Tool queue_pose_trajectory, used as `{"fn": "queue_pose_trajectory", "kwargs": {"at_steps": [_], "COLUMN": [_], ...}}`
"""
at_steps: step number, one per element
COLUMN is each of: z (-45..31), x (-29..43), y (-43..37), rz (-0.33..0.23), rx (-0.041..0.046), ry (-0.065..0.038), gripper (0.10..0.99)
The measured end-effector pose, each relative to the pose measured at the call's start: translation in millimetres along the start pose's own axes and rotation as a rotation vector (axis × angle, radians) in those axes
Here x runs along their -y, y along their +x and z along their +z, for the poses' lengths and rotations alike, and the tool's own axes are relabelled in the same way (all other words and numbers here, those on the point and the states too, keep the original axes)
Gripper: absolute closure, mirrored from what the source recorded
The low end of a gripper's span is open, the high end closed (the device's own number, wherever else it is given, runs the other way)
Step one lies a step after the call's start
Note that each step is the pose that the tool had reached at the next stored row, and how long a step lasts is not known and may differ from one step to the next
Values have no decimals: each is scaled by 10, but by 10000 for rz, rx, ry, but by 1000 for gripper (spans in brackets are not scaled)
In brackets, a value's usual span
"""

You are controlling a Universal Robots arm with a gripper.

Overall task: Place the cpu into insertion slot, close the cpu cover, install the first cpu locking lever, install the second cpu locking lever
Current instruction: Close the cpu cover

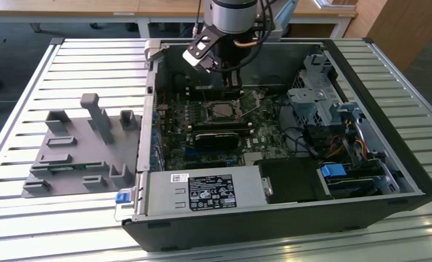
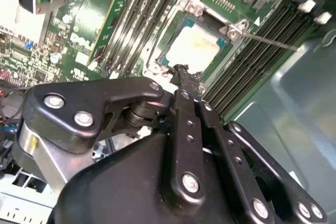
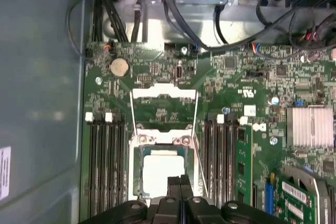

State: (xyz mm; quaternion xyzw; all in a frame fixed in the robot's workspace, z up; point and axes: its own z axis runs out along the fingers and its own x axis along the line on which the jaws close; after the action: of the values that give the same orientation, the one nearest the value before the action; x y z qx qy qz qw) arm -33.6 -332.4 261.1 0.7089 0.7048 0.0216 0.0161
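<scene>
The cpu (image 3: pixel 163 169) lies flat in the insertion slot (image 3: pixel 135 174), its silvery top bare; it also shows in the exterior view (image 1: pixel 221 112) and the second wrist view (image 2: pixel 193 45). The cpu cover (image 3: pixel 164 92) is swung open beyond the socket, with the green board visible through its cut-out. A thin locking lever (image 2: pixel 273 41) sticks out from the socket corner, unlatched. My gripper (image 3: pixel 180 179) hangs just above the socket's near edge, fingers pressed together and holding nothing. It is also in the second wrist view (image 2: pixel 184 72) and, at the back of the case, the exterior view (image 1: pixel 233 87).
Black memory slots (image 3: pixel 107 150) flank the socket on both sides. A black card (image 1: pixel 216 136) sits in front of the socket, a power supply (image 1: pixel 201 191) at the case front and a drive cage (image 1: pixel 318 103) with cables on the exterior view's right. A grey fixture tray (image 1: pixel 78 147) lies outside the case.
</scene>
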Motion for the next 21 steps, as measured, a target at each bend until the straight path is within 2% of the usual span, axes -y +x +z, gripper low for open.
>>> {"fn": "queue_pose_trajectory", "kwargs": {"at_steps": [5, 16, 21], "z": [4, -45, -43], "x": [-74, -83, -147], "y": [0, 1, 1], "rz": [0, -1, 0], "rx": [-1, -4, -1], "ry": [0, 0, 30], "gripper": [980, 980, 980]}}
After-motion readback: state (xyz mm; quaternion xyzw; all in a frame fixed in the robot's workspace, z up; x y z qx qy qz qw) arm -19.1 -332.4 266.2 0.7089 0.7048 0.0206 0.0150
